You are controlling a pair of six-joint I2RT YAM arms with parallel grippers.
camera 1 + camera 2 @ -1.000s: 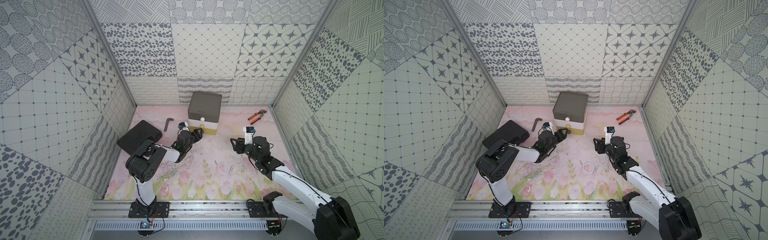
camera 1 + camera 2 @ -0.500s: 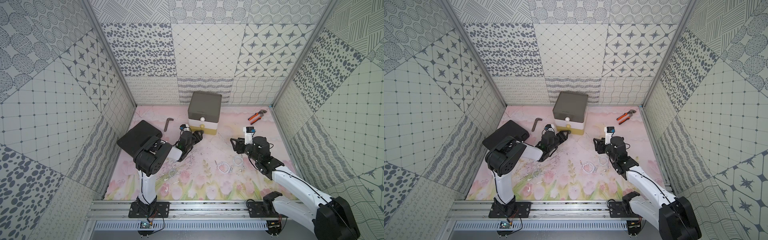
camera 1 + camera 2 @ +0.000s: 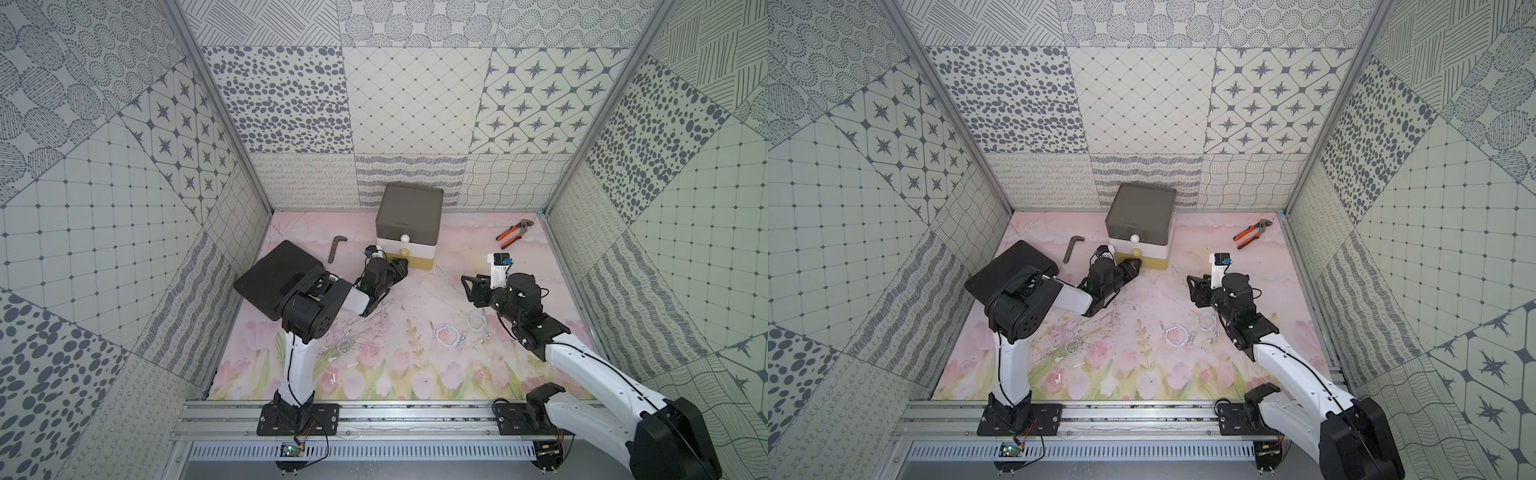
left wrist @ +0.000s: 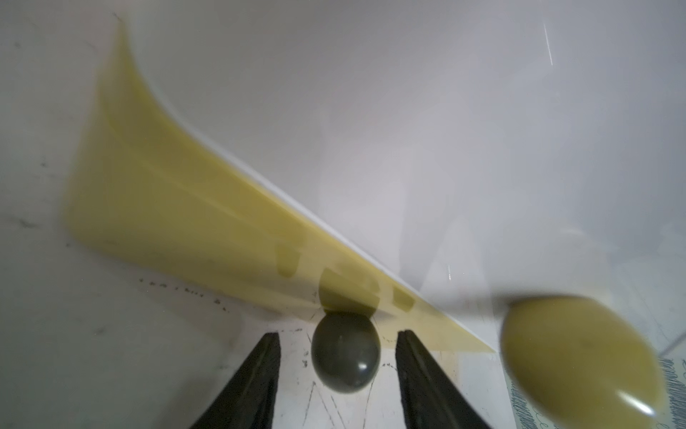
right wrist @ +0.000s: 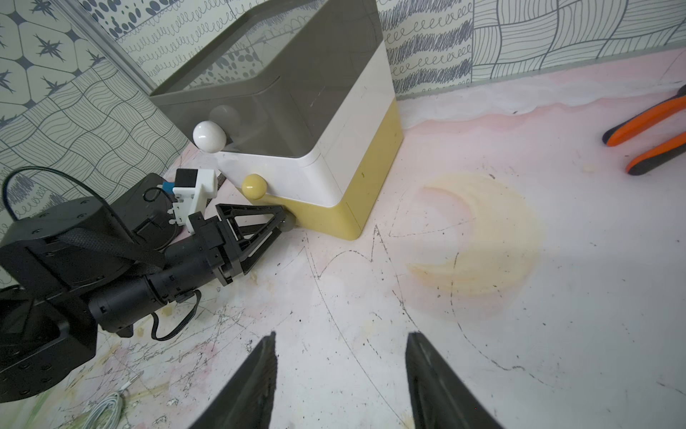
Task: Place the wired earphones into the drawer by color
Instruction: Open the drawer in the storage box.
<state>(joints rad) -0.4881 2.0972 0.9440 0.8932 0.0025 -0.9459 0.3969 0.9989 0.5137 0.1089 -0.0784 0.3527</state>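
The left gripper [image 4: 338, 333] holds its two black fingers [image 4: 256, 375] apart, one on either side of the dark grey ball knob [image 4: 347, 353] on the yellow bottom tier [image 4: 178, 223] of the drawer [image 3: 409, 224]. A sliver of mat [image 4: 111, 353] shows between each finger and the knob, so neither touches it. The tier's front stands just beyond the fingertips, and a yellow knob [image 4: 579, 353] sits off to one side. The right gripper [image 5: 339, 336] has its fingers [image 5: 252, 382] wide apart with nothing between them: bare mat lies ahead and the drawer stands further on. White wired earphones [image 3: 446, 334] lie on the mat behind the right fingers, beside that arm's wrist.
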